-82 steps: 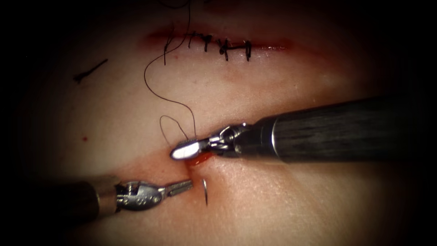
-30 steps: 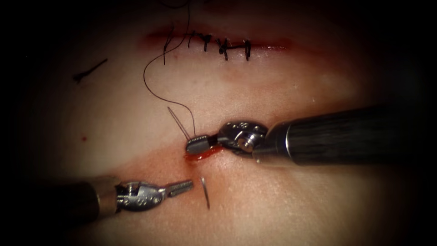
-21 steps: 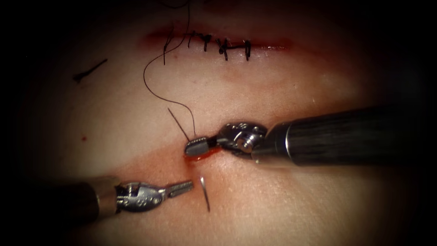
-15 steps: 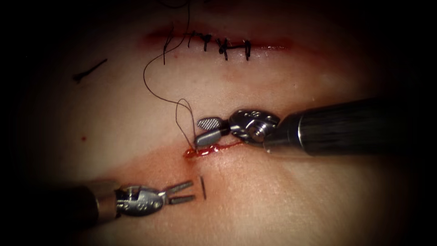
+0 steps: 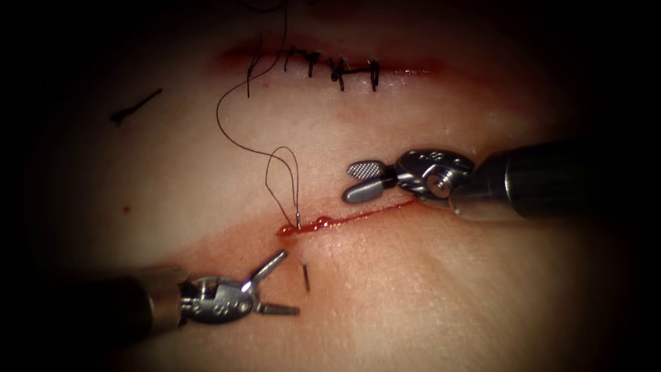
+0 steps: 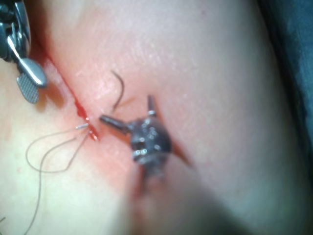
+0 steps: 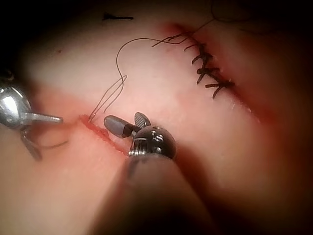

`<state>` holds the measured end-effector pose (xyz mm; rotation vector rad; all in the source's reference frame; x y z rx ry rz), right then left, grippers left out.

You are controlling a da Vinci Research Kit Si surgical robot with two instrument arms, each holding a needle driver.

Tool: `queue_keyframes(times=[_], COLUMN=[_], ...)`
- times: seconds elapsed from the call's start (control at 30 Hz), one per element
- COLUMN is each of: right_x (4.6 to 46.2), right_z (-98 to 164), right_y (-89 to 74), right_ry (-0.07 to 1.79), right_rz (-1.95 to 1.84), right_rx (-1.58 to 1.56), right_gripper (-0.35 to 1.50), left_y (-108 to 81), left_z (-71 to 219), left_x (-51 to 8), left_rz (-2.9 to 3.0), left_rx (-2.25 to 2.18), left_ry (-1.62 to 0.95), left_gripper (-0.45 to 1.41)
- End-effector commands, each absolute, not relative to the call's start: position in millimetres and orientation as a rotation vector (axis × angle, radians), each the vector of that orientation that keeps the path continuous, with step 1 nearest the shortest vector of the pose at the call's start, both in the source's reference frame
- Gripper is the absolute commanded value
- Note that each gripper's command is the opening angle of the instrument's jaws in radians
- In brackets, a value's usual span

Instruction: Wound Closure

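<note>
- Lying under both tools, the pale pink slab of pork-belly tissue (image 5: 427, 303) is carrying two wounds: an open red cut (image 5: 351, 219) running across the middle, wet with beads of red fluid (image 5: 303, 227), and farther back a closed wound with a row of dark stitches (image 5: 330, 67).
- Reaching in from the right, the right arm's silver needle driver (image 5: 359, 180) is hovering just above the open cut with its jaws spread, holding nothing.
- Sitting near the cut's left end, the left arm's steel needle driver (image 5: 281, 284) is gaping wide and gripping nothing.
- Trailing from the stitches, the thin dark thread (image 5: 231, 134) is looping down to the cut's left end.
- Standing between the left tool's jaws and the cut, the curved steel needle (image 5: 305, 275) is passing through the tissue, its tip poking out below the cut.
</note>
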<state>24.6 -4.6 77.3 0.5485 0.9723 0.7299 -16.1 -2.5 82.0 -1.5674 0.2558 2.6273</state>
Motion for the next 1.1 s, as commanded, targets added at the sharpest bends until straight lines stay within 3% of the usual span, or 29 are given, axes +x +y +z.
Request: queue_keyframes(times=[0.03,0.63,0.7,0.73,0.8,0.83,1.1], right_x=[25.1,25.3,25.3,25.3,25.3,25.2,25.1], right_z=[78.0,79.1,79.3,79.3,79.4,79.4,79.3], right_y=[-5.2,-6.2,-6.6,-6.6,-6.8,-7.0,-7.4], right_ry=[0.978,0.984,0.985,0.985,0.984,0.984,0.985], right_rz=[0.732,0.73,0.727,0.727,0.731,0.73,0.728], right_rx=[0.55,0.527,0.524,0.524,0.526,0.525,0.525], right_gripper=[1.31,1.3,1.3,1.3,1.3,1.3,1.3], left_y=[-3.0,-1.9,-1.7,-1.7,-1.7,-1.7,-3.4], left_z=[82.8,82.8,83.0,83.0,83.0,83.0,81.1], left_x=[-17.1,-19.2,-19.3,-19.3,-19.3,-19.3,-19.6], left_rz=[2.635,2.65,2.65,2.65,2.648,2.639,2.575], left_rx=[-1.565,-1.608,-1.608,-1.608,-1.611,-1.608,-1.615], left_ry=[0.267,0.266,0.266,0.266,0.269,0.259,0.169], left_gripper=[0.98,0.47,0.19,0.19,-0.3,-0.45,-0.45])
